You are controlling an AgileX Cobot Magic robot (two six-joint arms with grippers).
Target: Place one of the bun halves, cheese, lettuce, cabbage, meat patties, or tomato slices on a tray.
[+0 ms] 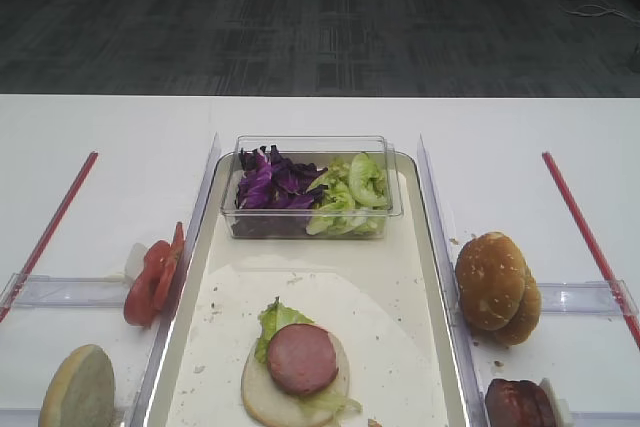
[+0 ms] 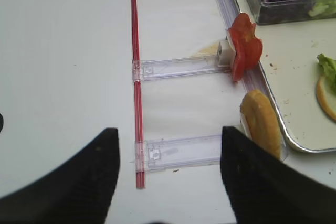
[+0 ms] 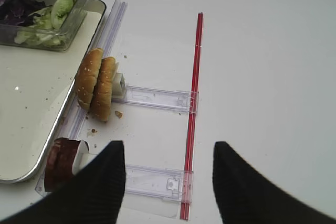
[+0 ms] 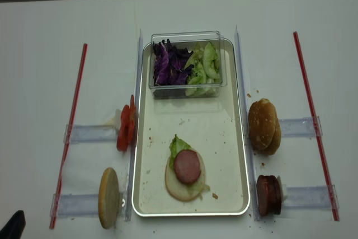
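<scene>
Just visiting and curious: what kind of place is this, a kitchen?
Probably a lab bench set up as a burger station: tray with a half-built burger, tomato slices in clear holders, grey office carpet behind.

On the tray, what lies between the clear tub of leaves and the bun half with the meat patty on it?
Nothing but crumbs: in the realsense high view, only bare tray separates the clear tub from the bun half carrying lettuce and a meat patty.

On the tray, a pale bun half carries lettuce and a meat patty; a clear tub sits at its far end. Tomato slices stand just left of it, golden buns just right.
</scene>
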